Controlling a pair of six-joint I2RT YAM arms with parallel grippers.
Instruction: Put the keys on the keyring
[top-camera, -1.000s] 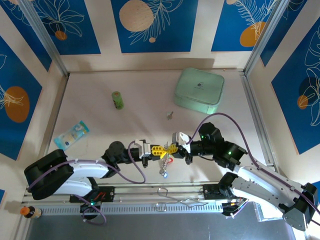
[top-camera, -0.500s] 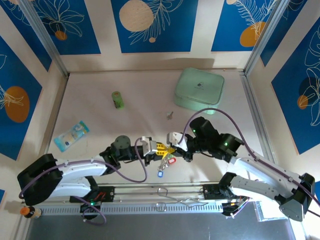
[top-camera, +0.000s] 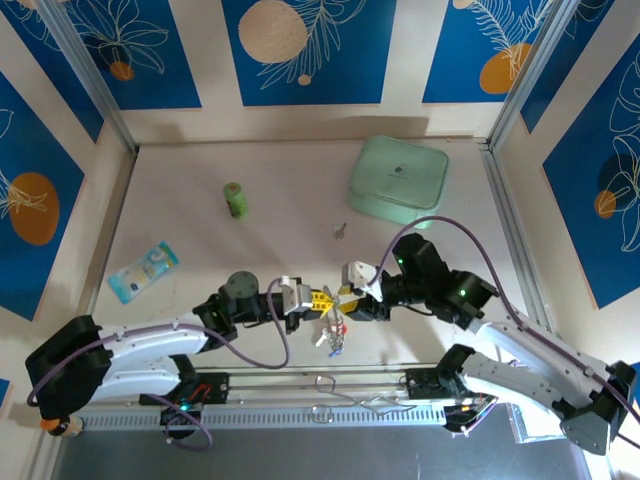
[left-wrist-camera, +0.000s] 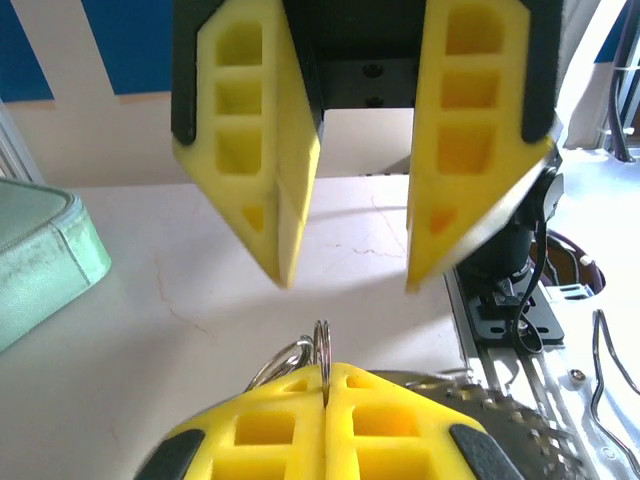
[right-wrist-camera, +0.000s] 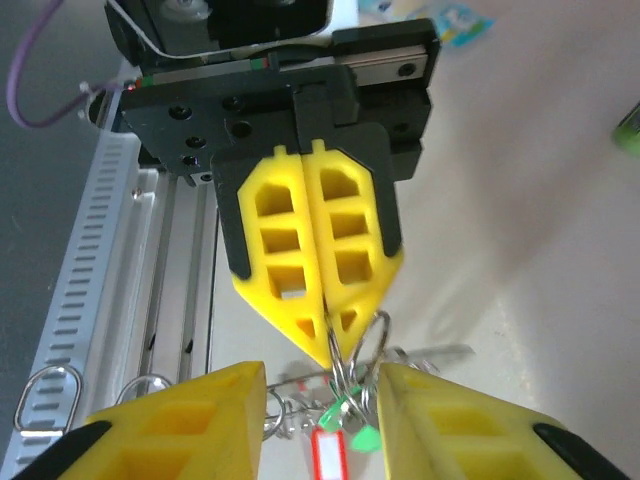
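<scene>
Keyring (left-wrist-camera: 321, 345) nipped by left pincer (left-wrist-camera: 327, 380); right wrist view adds hanging keys (right-wrist-camera: 329, 452)

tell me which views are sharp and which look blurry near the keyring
Left wrist: the keyring is crisp, the right gripper has smeared edges. Right wrist: the left gripper is sharp, the keys below it soft. Top external: evenly lit and sharp, keys tiny.

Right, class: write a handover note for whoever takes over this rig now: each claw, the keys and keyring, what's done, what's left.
Left claw: shut on the keyring.
Right claw: open, facing it, holding nothing.
Keys: a bunch hangs on the keyring; one loose key seems to lie on the table.
Done: several keys threaded.
Left: fetch and thread the loose key.
</scene>
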